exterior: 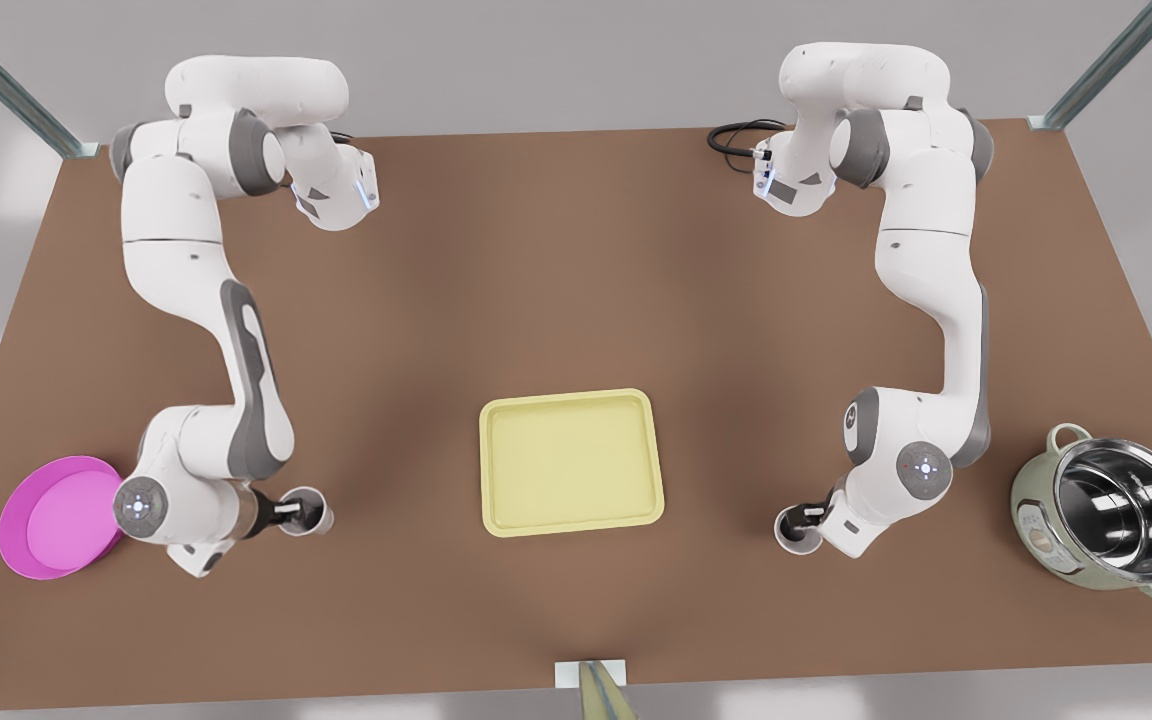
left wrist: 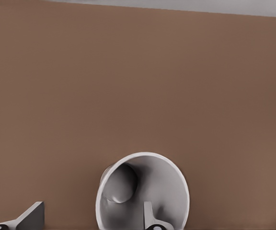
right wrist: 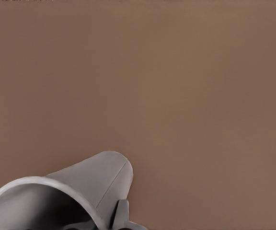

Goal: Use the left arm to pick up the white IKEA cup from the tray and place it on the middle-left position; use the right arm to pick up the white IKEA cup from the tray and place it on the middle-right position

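Pale yellow and bare of cups, the tray (exterior: 484, 470) lay flat on the brown table (exterior: 576, 280), and everything else sat to either side of it.

Well off the tray toward the front view's left, the left gripper (exterior: 298, 513) reached down over the left white cup (exterior: 316, 520), which stood on the tabletop between the tray and a pink bowl (exterior: 56, 515). In the left wrist view this cup (left wrist: 166, 177) showed its open mouth. One finger (left wrist: 150, 218) dipped inside it, and the other finger (left wrist: 31, 216) stood outside, clear of the wall. The fingers were spread and gripped nothing.

Well off the tray toward the front view's right, the right gripper (exterior: 804, 518) hung over the right white cup (exterior: 796, 538), which stood between the tray and a steel pot (exterior: 1106, 510). In the right wrist view one finger (right wrist: 122, 213) lay against the outer wall of that cup (right wrist: 87, 177). Its partner was hidden, so I cannot tell whether the right gripper was clamping the cup or had let it go.

Both cups were off the tray, each on plain tabletop about level with the tray's nearer edge.
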Controlling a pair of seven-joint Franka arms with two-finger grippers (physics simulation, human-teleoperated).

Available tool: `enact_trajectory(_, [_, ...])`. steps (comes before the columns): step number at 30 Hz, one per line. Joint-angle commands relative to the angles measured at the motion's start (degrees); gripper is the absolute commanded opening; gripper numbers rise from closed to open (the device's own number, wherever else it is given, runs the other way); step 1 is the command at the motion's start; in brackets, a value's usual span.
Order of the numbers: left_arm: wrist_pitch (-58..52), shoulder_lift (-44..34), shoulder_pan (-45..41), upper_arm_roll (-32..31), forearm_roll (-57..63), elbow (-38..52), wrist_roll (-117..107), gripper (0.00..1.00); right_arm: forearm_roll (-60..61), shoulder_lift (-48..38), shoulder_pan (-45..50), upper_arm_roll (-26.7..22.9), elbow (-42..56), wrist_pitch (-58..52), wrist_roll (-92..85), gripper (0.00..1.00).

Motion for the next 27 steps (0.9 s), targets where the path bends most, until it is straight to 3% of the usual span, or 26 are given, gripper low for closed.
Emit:
enact_trajectory(1, [-0.2, -0.1, 0.0, 0.0, 0.2, -0.1, 5.5, 1.0, -1.1, 0.5, 0.0, 0.1, 0.0, 5.6, -16.2, 0.0])
enact_trajectory(8, [-0.6, -0.9, 0.5, 0.0, 0.2, -1.5, 5.7, 1.0, -1.0, 3.1, 0.0, 0.2, 1.0, 9.3, -16.6, 0.0])
enact_trajectory(11, [-17.2, -7.9, 0.6, 1.8, 3.7, -0.5, 9.2, 1.0, -1.0, 3.5, 0.0, 0.2, 1.0, 9.3, -16.7, 0.0])
enact_trajectory(13, [-26.7, -15.6, 0.5, 1.5, 3.1, 0.1, 8.6, 1.0, -0.8, 3.5, -0.1, 0.2, 1.0, 10.5, -16.6, 0.31])
enact_trajectory(15, [-35.7, -28.1, 1.1, 1.7, 0.1, -4.1, 9.2, 1.0, -0.7, 3.5, -0.1, 0.2, 1.0, 10.5, -16.5, 0.45])
enact_trajectory(16, [-22.2, -39.2, 1.8, 1.8, -2.0, -21.7, 9.3, 1.0, -0.6, 3.5, -0.1, 0.2, 1.0, 10.5, -16.5, 0.49])
enact_trajectory(17, [-19.4, -40.0, 1.6, 1.8, -1.7, -23.9, 9.1, 1.0, -0.6, 3.5, 0.0, 0.2, 1.1, 10.5, -16.3, 0.53])
enact_trajectory(27, [-19.5, -38.8, 1.8, 1.8, -1.8, -22.8, 9.3, 1.0, 0.6, 1.9, 0.1, 0.2, 1.0, 9.8, -16.1, 0.6])
